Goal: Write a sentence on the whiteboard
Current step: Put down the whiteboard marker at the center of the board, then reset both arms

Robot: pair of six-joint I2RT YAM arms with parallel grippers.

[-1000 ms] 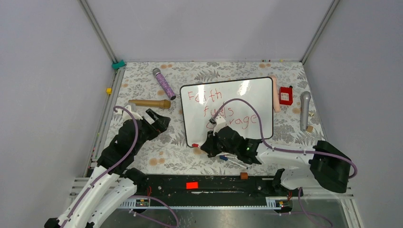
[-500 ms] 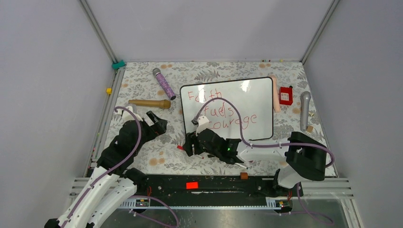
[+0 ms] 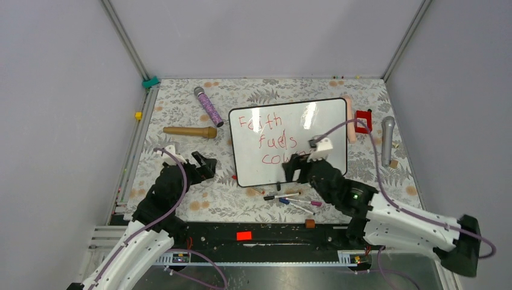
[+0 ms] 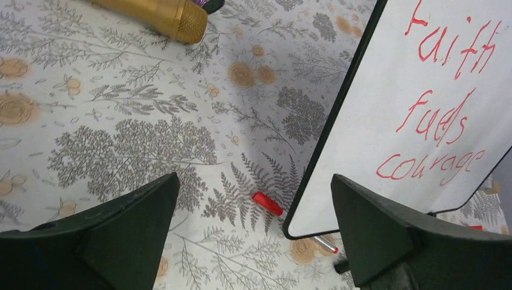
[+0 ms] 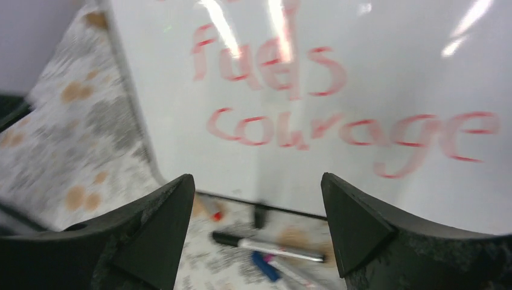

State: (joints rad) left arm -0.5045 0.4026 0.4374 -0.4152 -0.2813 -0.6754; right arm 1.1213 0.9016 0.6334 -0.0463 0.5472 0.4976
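Note:
The whiteboard (image 3: pixel 290 130) lies flat in the middle of the table, with the red sentence (image 3: pixel 268 138) in three staggered lines; my right arm hides the end of the last word. In the left wrist view the whiteboard (image 4: pixel 422 72) shows the whole sentence (image 4: pixel 441 121). My right gripper (image 3: pixel 292 166) hovers over the board's near edge, open and empty; its view shows the gripper (image 5: pixel 256 177), the whiteboard (image 5: pixel 374 72) and the sentence (image 5: pixel 350 130). My left gripper (image 3: pixel 206 164) (image 4: pixel 255 178) stands open left of the board. A red marker (image 4: pixel 267 203) lies partly under the board's near-left corner.
Several loose markers (image 3: pixel 293 199) (image 5: pixel 272 246) lie in front of the board. A gold microphone (image 3: pixel 190 130) and a purple one (image 3: pixel 208 106) lie at the left, a grey microphone (image 3: pixel 387 140) and a red box (image 3: pixel 363 121) at the right. A small wooden block (image 3: pixel 310 223) sits on the near rail.
My right gripper has opened and swung right from the board's near-left corner to over its near edge. The red marker now lies at that corner. The left gripper sank slightly.

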